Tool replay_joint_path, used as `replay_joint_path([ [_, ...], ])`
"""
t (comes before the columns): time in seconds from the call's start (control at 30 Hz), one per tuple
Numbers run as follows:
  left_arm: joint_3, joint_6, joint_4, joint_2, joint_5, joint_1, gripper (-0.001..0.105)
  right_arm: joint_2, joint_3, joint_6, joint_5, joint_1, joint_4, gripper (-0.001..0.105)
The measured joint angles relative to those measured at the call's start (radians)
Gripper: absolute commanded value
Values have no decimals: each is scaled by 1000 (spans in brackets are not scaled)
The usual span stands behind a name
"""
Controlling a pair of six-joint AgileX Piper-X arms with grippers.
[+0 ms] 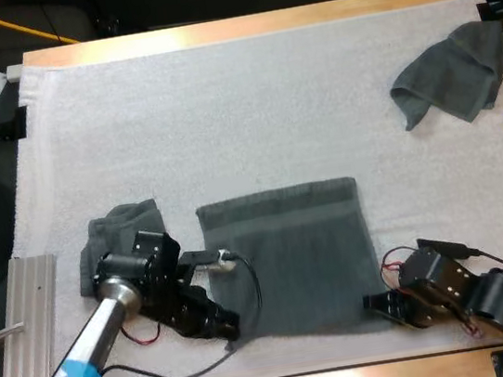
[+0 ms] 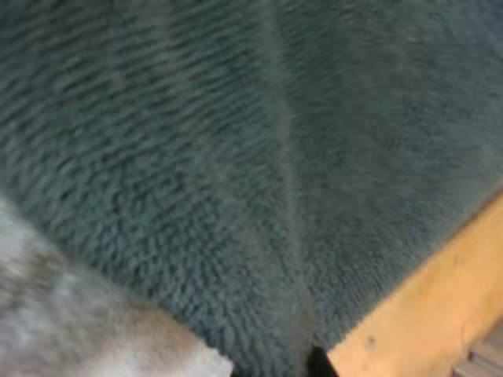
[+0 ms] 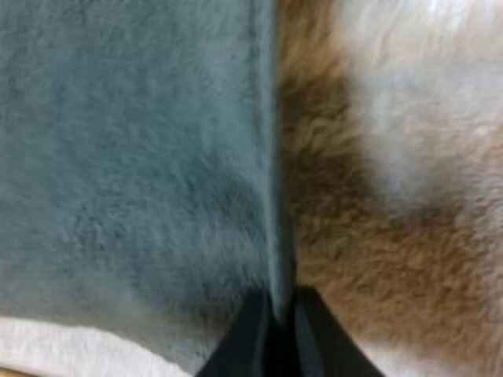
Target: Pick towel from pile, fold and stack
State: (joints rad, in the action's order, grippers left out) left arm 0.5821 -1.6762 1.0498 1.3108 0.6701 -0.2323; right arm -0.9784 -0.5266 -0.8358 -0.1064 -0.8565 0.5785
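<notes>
A dark grey-green towel (image 1: 294,257) lies spread flat on the front middle of the white mat (image 1: 222,108). My left gripper (image 1: 229,326) is at its near left corner, shut on the cloth. In the left wrist view a raised crease of the towel (image 2: 236,157) runs down into the gripper (image 2: 306,360). My right gripper (image 1: 371,304) is at the near right corner. Its black fingers (image 3: 244,345) pinch the towel's side edge (image 3: 271,236) between them. A folded towel (image 1: 117,231) lies just left of the flat one. One crumpled towel (image 1: 455,71) sits at the far right.
The wooden table edge (image 2: 424,314) runs close beside the left gripper. A ribbed metal rail (image 1: 27,323) lies off the mat's near left side. Bare mat stretches across the middle and far side.
</notes>
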Motion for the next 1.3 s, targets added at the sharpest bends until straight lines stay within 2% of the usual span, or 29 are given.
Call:
replay_joint_path([
  [0.1, -2, 23, 61, -64, -17, -40, 0, 44, -12, -5, -11, -31, 69, 0],
  [0.23, -2, 8, 51, -94, -18, -36, 0, 64, -12, 5, -2, -38, 66, 0],
  [0.37, -2, -34, -4, -116, -13, -36, -1, 79, -12, 61, 18, -44, 27, 0],
  [0.53, -2, -174, -170, -63, 40, -34, -1, 58, -15, 141, 32, 2, -82, 0],
  [0.63, 6, -269, -270, -9, 85, -31, -1, 11, -15, 183, 14, 96, -181, 0],
  [0.87, 74, -388, -441, 118, 137, 0, 0, -111, -15, 217, -86, 269, -348, 1],
  [0.9, 93, -424, -494, 159, 147, 27, 0, -156, -15, 225, -115, 315, -404, 0],
  [1.07, 103, -426, -501, 178, 165, 61, 0, -197, -17, 324, -85, 314, -479, 0],
  [1.3, 112, -479, -615, 203, 162, 119, 0, -308, -20, 431, -61, 354, -705, 1],
])
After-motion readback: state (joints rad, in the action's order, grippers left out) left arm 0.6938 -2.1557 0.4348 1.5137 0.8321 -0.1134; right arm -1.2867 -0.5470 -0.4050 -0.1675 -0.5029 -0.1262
